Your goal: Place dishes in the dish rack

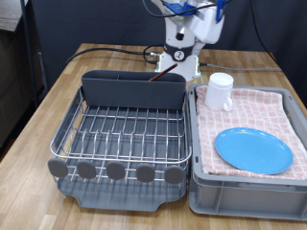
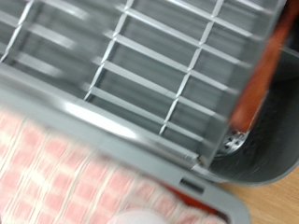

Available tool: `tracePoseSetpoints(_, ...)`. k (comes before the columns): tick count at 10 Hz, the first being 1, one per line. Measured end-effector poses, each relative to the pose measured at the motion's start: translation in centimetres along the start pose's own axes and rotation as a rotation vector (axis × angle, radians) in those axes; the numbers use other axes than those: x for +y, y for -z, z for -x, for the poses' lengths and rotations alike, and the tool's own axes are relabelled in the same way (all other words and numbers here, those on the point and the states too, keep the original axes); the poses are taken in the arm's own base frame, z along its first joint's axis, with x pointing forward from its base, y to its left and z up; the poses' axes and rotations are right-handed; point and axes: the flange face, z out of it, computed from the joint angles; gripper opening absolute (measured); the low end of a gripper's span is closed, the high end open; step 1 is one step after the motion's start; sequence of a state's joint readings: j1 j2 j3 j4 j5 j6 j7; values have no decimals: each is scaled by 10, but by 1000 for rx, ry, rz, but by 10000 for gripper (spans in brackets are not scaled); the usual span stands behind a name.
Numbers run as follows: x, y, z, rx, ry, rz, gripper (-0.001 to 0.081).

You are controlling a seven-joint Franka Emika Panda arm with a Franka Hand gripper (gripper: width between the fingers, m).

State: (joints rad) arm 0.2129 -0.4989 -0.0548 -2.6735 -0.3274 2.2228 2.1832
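The dish rack stands at the exterior view's left, a silver wire grid on a dark grey tray with a tall grey back compartment. Its grid holds nothing. The blue plate lies flat on the checked cloth in the grey bin. The white mug stands upside down on the cloth behind the plate. The wrist view looks down on the rack's wires and the cloth. In that view a brown wooden spoon slants into a dark grey compartment. The mug's base just shows there. The gripper's fingers show only in the exterior view.
The lighter grey bin lined with pink-and-white checked cloth sits at the exterior view's right, against the rack. The robot's white base with cables stands behind both on the wooden table. Part of the arm hangs at the top.
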Motion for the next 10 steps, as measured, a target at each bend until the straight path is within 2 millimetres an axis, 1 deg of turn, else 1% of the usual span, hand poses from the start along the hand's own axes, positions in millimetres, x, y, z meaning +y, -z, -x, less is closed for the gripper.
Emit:
tracePoseSetpoints(1, -4, 0, 7, -8, 70, 7, 802)
tracePoseSetpoints(3, -7, 0, 6, -14, 41, -7, 802)
tracePoseSetpoints(5, -17, 4, 16, -42, 89, -50, 802)
tracePoseSetpoints(7, -33, 6, 36, -95, 155, -76, 802)
tracePoseSetpoints(10, -56, 3, 71, -166, 204, -43, 802)
